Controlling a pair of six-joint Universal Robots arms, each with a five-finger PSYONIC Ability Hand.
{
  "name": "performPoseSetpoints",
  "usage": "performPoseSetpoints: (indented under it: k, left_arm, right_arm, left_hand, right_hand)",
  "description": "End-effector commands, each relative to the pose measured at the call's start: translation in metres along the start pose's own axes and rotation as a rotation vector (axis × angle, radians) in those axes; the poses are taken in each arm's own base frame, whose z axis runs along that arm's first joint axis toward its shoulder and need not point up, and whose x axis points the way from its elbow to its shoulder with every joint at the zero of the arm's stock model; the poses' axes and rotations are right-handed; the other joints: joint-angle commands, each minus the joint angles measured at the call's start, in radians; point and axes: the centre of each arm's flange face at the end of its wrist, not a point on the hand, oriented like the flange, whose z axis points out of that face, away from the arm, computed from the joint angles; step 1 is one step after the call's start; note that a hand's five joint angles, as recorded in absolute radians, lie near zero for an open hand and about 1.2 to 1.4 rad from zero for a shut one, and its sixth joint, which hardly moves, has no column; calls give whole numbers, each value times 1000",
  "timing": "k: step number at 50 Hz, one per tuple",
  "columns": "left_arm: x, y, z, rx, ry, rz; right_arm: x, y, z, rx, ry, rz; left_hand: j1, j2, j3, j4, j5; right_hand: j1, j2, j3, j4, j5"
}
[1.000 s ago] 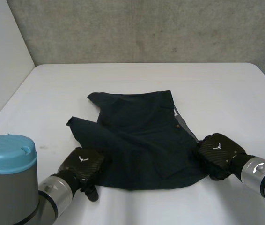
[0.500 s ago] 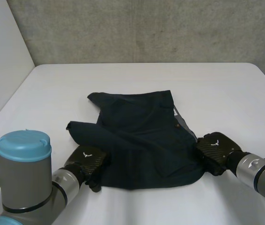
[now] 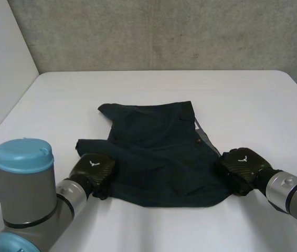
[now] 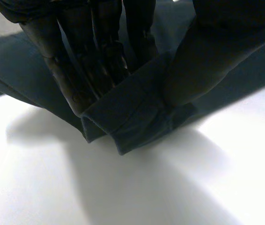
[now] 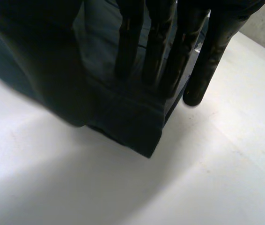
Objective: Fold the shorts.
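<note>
Dark navy shorts (image 3: 159,149) lie spread on the white table (image 3: 243,100), with their near edge towards me. My left hand (image 3: 92,170) is at the near left corner. In the left wrist view its fingers (image 4: 76,70) and thumb pinch the hem (image 4: 132,122) of the shorts there. My right hand (image 3: 243,167) is at the near right corner. In the right wrist view the hem corner (image 5: 128,117) sits pinched between its thumb and its straight fingers (image 5: 165,51), and one finger rests on the table beside the cloth.
A grey concrete wall (image 3: 164,31) stands behind the table's far edge. A white side wall (image 3: 1,63) runs along the left. My left arm's blue-capped joint (image 3: 22,155) rises at the near left. Bare table surrounds the shorts on all sides.
My left hand slid forward onto the near left corner and closed on the hem. The near edge drew in slightly. My right hand shifted a little towards the shorts.
</note>
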Motion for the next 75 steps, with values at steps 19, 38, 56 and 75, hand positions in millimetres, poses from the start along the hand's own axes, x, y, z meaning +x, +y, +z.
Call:
performPoseSetpoints:
  k: [19,38,56,75]
  left_arm:
    - [-27,-24,-6,76,-77,-34]
    - [-43,-51,-20,152,-120,-49]
    - [-67,-163,-137,469,-190,-4]
    - [-70,-76,-25,29,-98,-44]
  right_arm:
    - [-10,-4,0,45,-79,21]
    - [-13,-24,15,73,-30,-19]
    - [14,-185,-131,291,221,-166]
    - [-32,-102,-32,-101,-40,132]
  left_hand:
    - [264,204,215,205,250]
    - [264,204,215,205,250]
    - [264,204,215,205,250]
    - [264,204,215,205,250]
  right_hand:
    - [147,49,38,35,33]
    - [810,712,701,698,695]
    - [810,712,701,698,695]
    - [189,91,80,77,74]
